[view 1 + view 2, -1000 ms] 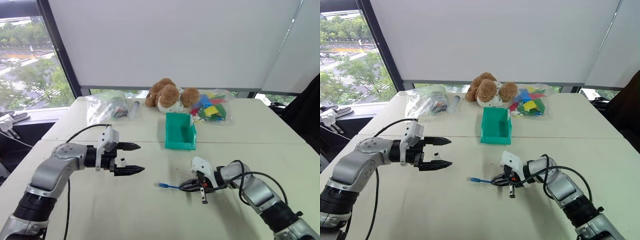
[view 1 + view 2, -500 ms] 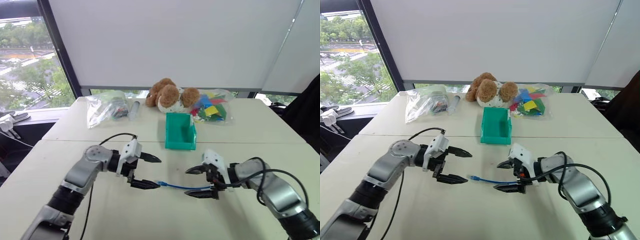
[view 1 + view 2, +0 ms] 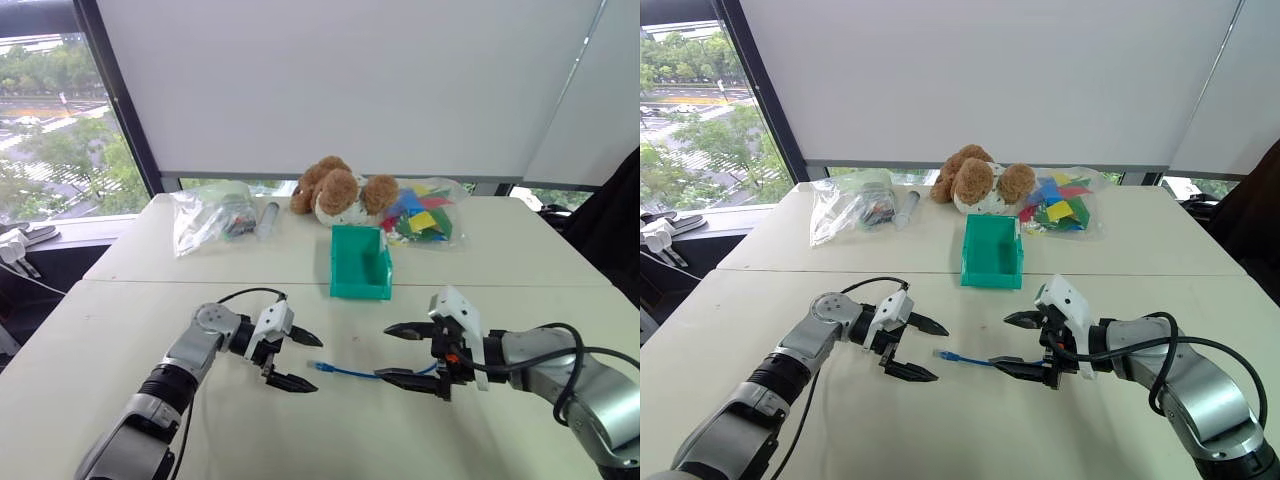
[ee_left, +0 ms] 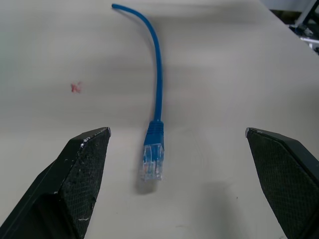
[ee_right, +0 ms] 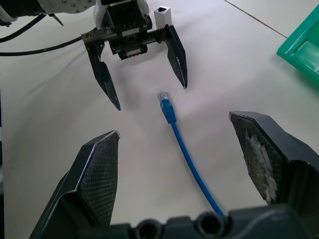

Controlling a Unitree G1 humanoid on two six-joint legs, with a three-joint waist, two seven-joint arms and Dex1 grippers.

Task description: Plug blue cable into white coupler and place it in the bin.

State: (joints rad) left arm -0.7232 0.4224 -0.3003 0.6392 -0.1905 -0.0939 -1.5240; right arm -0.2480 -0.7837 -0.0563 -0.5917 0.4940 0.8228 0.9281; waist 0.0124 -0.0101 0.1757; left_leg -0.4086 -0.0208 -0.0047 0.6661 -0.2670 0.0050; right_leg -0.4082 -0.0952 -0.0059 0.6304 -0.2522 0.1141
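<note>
Between wide fingers of L gripper (image 3: 318, 365): blue cable (image 3: 350, 372) plug, loose; R gripper (image 3: 383, 352) wide too. Not plugged; white coupler (image 5: 163, 15), bin (image 3: 360, 290) pending.

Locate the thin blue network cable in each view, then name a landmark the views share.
Left eye view: thin blue network cable, lower centre.
Right eye view: cable, lower centre.
Left wrist view: cable, centre, plug nearest.
Right wrist view: cable, centre.
Shared landmark: the open left gripper facing the plug.

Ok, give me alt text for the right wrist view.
A blue cable lies flat on the table, its plug pointing at the open left gripper. The open right gripper frames it; a corner of the green bin shows.
</note>
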